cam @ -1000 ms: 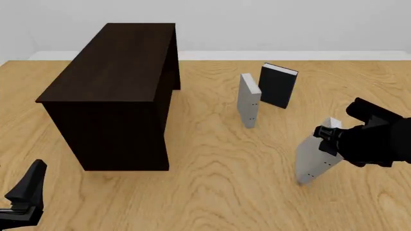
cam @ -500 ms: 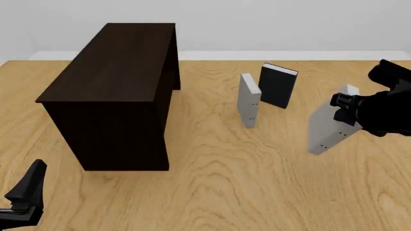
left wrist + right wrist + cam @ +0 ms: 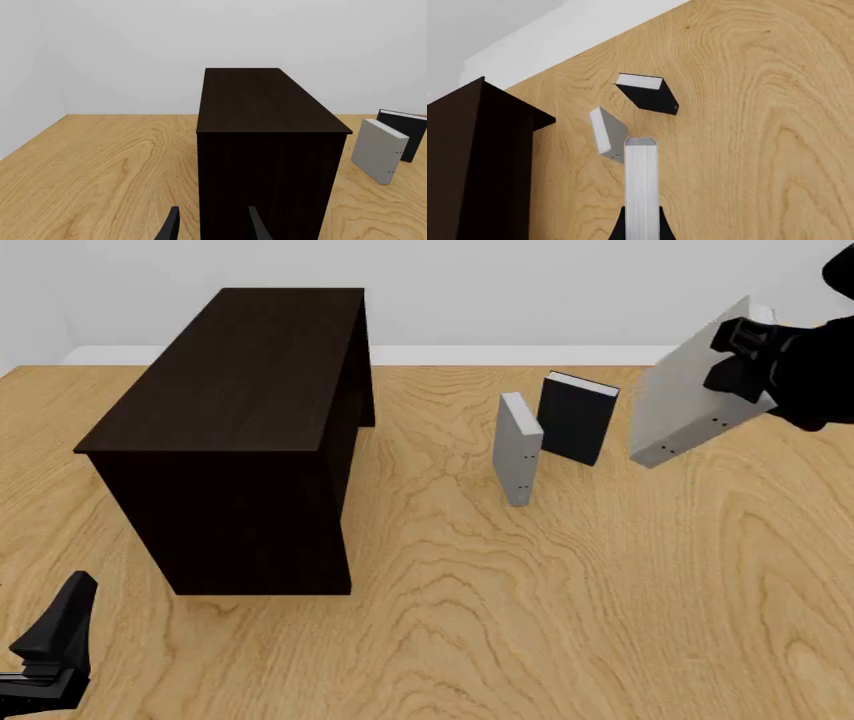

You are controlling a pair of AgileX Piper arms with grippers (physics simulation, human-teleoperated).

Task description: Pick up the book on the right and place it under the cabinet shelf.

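Note:
My right gripper [image 3: 742, 345] is shut on the light grey book [image 3: 694, 390] and holds it tilted, high above the table at the far right. In the right wrist view the book's white page edges [image 3: 641, 190] run up between my fingers [image 3: 617, 227]. The dark cabinet shelf [image 3: 247, 410] stands on the left half of the table; it also shows in the left wrist view [image 3: 267, 150] and the right wrist view [image 3: 474, 165]. My left gripper [image 3: 54, 645] is open and empty at the near left corner, in front of the cabinet.
A second grey book [image 3: 517, 448] stands upright mid-table, with a black-covered book [image 3: 578, 418] just behind it. Both show in the right wrist view, the grey one [image 3: 607, 132] and the black one [image 3: 647, 93]. A white wall runs along the table's far edge.
My right gripper has lifted the grey book off the table and carried it up and away toward the far right. The left arm and the other books have not moved.

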